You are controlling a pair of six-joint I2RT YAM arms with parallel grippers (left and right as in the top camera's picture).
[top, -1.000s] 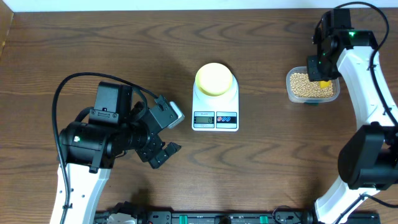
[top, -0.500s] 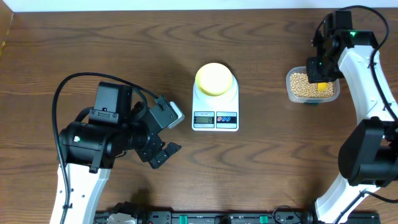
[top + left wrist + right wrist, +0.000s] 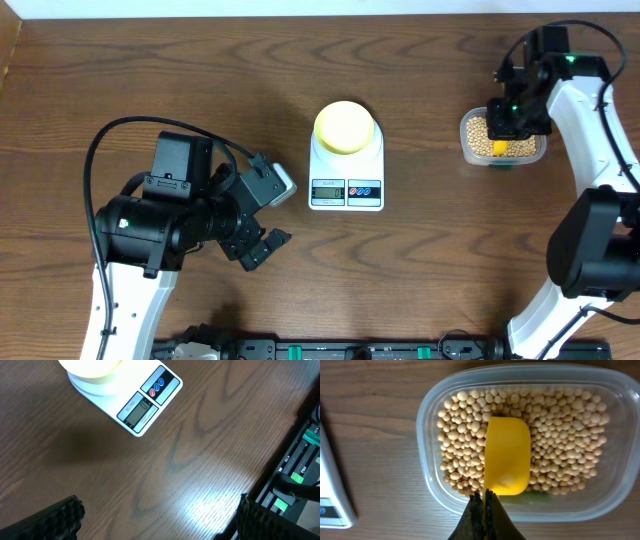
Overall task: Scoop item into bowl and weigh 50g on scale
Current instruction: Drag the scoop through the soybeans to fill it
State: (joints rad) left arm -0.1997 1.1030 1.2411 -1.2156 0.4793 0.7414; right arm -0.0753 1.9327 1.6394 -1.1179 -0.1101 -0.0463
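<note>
Many beige beans fill a clear plastic tub, which also shows in the overhead view at the right. My right gripper is shut on the handle of a bright-yellow scoop. The scoop lies among the beans with its rounded back up. The pale-yellow bowl stands on the white scale at the table's middle. The bowl's rim and the scale also show in the left wrist view. My left gripper is open and empty above bare table, left of the scale.
A black equipment rail runs along the table's front edge. It shows in the left wrist view at the right. The brown wood table lies bare between the scale and the tub.
My right gripper has shifted a little left and toward the front over the tub, with the scoop turning in the beans. The left arm has not moved.
</note>
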